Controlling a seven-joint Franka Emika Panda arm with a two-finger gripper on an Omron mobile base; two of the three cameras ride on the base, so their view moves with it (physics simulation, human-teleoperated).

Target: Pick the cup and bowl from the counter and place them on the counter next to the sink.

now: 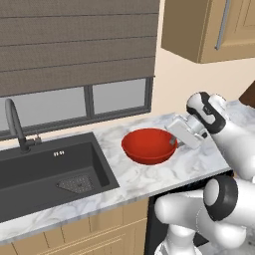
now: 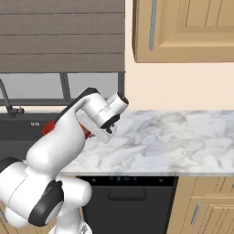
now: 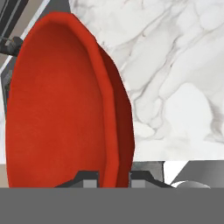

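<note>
1. From the left base camera, we're looking at a white marble counter under a shaded window, with the dark sink and its curved tap off to the left. The red bowl sits just beside the basin's right edge, and the gripper is right at the bowl's right rim.
2. Over to the right base camera: a long run of bare marble stretches right, wooden cabinets above. The arm blocks nearly all of the bowl here (just slivers of red peek out beside the white links).
3. Hand camera now, and there it is: the two dark finger tips straddle the bowl's rim, jaws pinched on that thin wall. It's a narrow edge grip on a wide, glossy dish, so any quick swing could let it pivot or slip free, and a release too near the basin could tip it in.
</note>
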